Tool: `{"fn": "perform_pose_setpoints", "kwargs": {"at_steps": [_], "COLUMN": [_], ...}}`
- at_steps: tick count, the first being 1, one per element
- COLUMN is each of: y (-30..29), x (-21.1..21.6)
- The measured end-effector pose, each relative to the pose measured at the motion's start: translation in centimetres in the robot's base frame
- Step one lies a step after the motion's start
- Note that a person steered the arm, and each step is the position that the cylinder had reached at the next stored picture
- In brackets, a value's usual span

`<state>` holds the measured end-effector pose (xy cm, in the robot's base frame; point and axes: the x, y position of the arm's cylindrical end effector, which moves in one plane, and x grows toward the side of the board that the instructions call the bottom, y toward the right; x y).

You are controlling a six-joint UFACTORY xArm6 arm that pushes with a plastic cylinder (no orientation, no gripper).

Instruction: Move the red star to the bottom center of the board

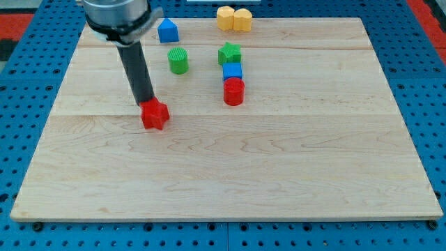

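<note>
The red star lies on the wooden board, left of the middle. My tip touches the star's upper left side, and the dark rod rises from there toward the view's top left. The board's bottom centre lies well below and to the right of the star.
A green cylinder and a blue house-shaped block sit above the star. A green star, a blue cube and a red cylinder form a column at centre. Two yellow blocks sit at the top edge.
</note>
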<state>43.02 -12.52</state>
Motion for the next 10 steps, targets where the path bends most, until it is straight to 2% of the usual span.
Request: {"fn": "perform_pose_setpoints", "kwargs": {"at_steps": [3, 4, 6, 7, 10], "y": [6.3, 7.0, 4.0, 4.2, 9.3], "x": [10.0, 11.0, 12.6, 15.5, 15.8]}}
